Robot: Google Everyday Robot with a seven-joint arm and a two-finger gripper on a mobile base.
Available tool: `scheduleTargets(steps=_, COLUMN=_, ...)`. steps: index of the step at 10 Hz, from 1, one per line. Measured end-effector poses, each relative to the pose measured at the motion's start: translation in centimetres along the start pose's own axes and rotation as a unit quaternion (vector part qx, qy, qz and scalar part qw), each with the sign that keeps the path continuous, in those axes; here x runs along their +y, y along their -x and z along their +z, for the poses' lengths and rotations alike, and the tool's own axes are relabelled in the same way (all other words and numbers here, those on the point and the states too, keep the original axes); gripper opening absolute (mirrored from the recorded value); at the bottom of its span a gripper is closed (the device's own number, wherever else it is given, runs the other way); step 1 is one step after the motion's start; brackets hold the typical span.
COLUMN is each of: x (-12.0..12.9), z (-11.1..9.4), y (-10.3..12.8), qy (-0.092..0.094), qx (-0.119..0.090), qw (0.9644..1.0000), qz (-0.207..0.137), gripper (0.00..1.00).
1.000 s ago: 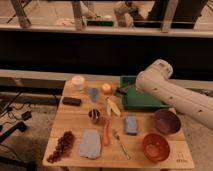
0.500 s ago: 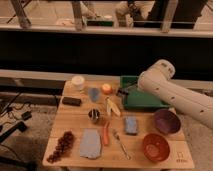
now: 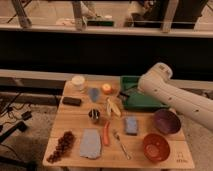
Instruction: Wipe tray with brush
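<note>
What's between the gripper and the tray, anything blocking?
Nothing blocking. The gripper is over the left end of the tray, with only the brush it holds between them. The banana and orange lie on the table left of the rim, out of the way. The brush cannot be told apart from the gripper.

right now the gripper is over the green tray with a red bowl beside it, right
No: beside the green tray sits the purple bowl, not a red one. The gripper is over the tray's left end, per the camera view.
</note>
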Motion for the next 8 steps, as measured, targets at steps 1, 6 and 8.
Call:
scheduleTargets(steps=1, x=-0.2, z=0.4, y=-0.7, qy=0.0, qx=0.006, qw=0.9999, qz=0.012, gripper=0.18)
scheduleTargets(steps=6, x=-1.4, z=1.2, y=-3.3, qy=-0.01, qx=0.032, qw=0.9983, qz=0.048, gripper=0.18)
scheduleTargets(steps=8, x=-0.9, z=2.4, y=-4.4, qy=-0.005, qx=0.04, qw=0.9971, qz=0.065, gripper=0.18)
